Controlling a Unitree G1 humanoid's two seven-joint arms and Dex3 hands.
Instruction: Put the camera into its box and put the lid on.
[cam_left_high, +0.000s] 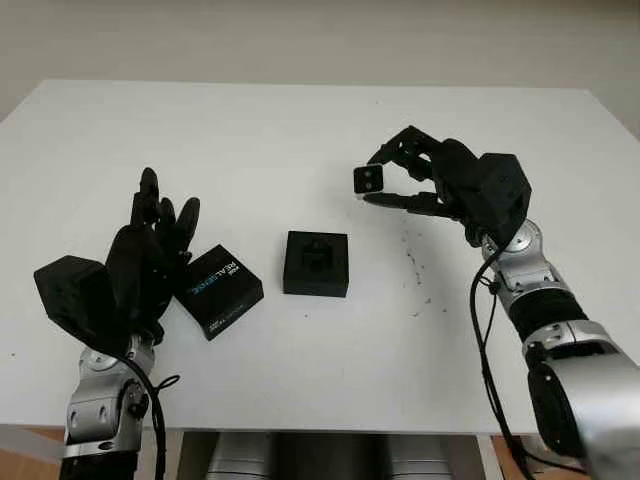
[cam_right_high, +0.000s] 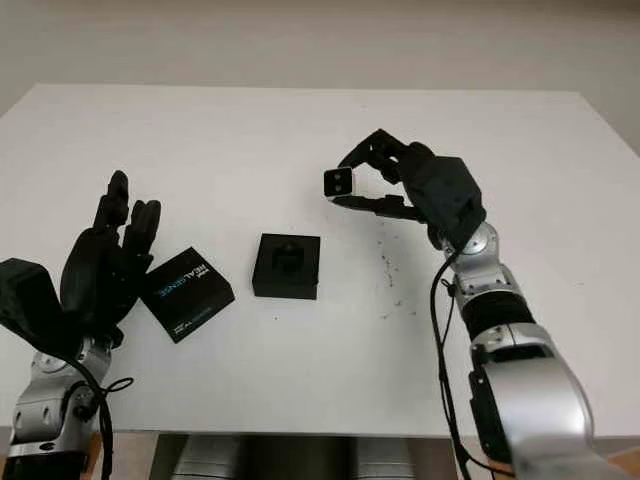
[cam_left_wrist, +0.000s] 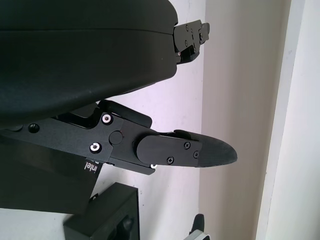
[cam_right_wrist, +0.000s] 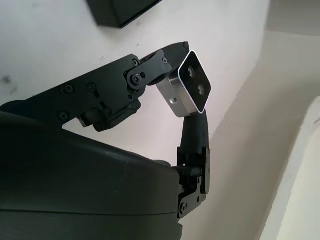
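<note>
Left of the box (cam_left_high: 316, 264), beside the lid (cam_left_high: 219, 290) on the white bench (cam_left_high: 300, 130): left hand (cam_left_high: 150, 255) open, holding nothing. At centre, box open, black insert inside, no camera yet. Right of the box and above it: right hand (cam_left_high: 395, 177), fingers (cam_right_wrist: 112, 95) pinching the camera (cam_left_high: 368, 180). Best lowered level, squarely over the recess, before letting go.

The black lid (cam_left_high: 218, 290) lying flat on the white counter (cam_left_high: 300, 130) carries "REALSENSE" in pale lettering across its top, the second half of the word in blue, as seen from the head camera. In the left wrist view, the word "intel" is printed in white on a black surface (cam_left_wrist: 93, 167) under the hand
</note>
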